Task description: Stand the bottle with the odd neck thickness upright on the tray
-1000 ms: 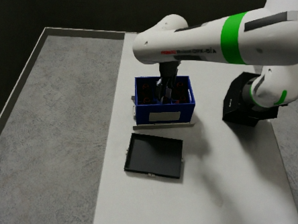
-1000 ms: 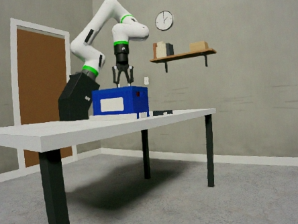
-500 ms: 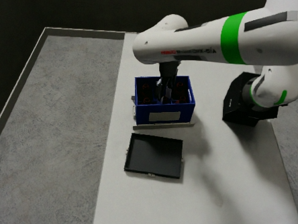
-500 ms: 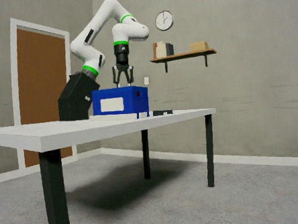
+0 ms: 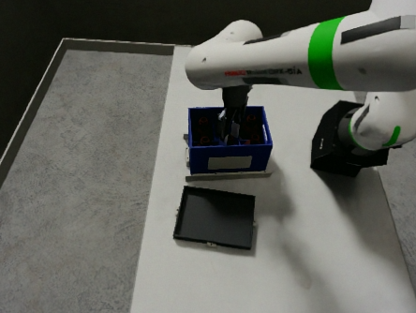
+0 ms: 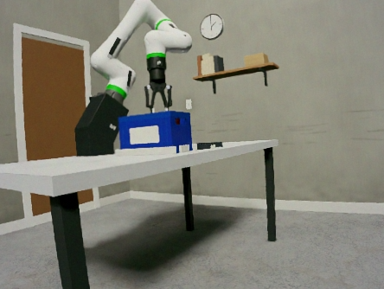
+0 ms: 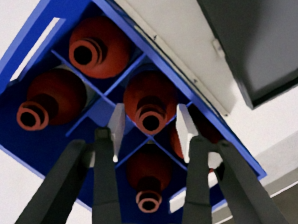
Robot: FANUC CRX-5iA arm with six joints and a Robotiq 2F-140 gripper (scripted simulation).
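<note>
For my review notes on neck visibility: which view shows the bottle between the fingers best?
The wrist view: it looks down on that bottle, showing its open mouth and shoulder between the fingers. The top view largely hides it behind the gripper; in the exterior view the crate conceals it.

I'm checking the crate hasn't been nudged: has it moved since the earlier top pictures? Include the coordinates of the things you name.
No; in the top view the crate (image 5: 199, 159) (image 6: 166, 136) (image 7: 225, 132) keeps its place against the tray (image 5: 215, 216) (image 7: 255, 37).
</note>
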